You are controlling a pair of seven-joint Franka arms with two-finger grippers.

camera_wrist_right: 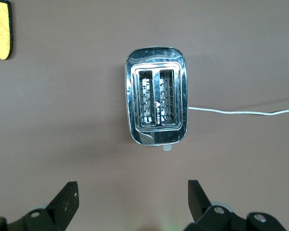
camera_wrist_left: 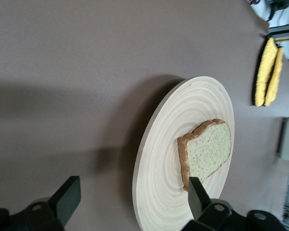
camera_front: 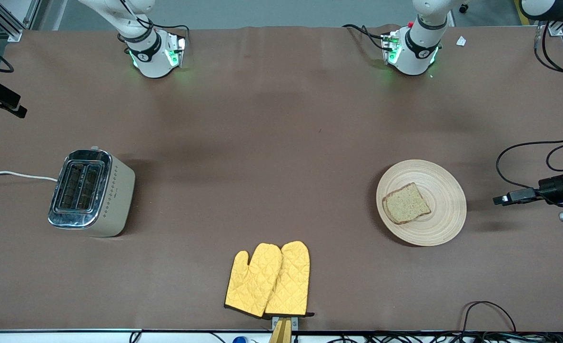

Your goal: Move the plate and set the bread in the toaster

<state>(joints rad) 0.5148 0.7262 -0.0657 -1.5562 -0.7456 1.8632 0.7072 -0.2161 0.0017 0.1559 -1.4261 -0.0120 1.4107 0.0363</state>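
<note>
**Bread on plate, toaster well apart, both end effectors spread wide**

The squarish speckled slice of bread (camera_front: 406, 203) lies on the round beige wooden plate (camera_front: 441, 181) toward the left arm's end of the brown counter (camera_front: 281, 143). The left end effector (camera_wrist_left: 130, 199) is held low, just beside the plate's rim, fingers wide and empty (seemingly lined up for an edge grip). The cream, chrome-topped toaster (camera_front: 91, 193) stands well apart, slots upward; the right end effector (camera_wrist_right: 133, 199) hovers above it, wide, empty. Open counter lies between; yellow quilted oven mitts (camera_front: 269, 280) sit nearer the camera.

Brown table (camera_front: 272, 143) carries toaster (camera_front: 91, 193), plate (camera_front: 446, 209) and yellow oven mitts (camera_front: 268, 279).
</note>
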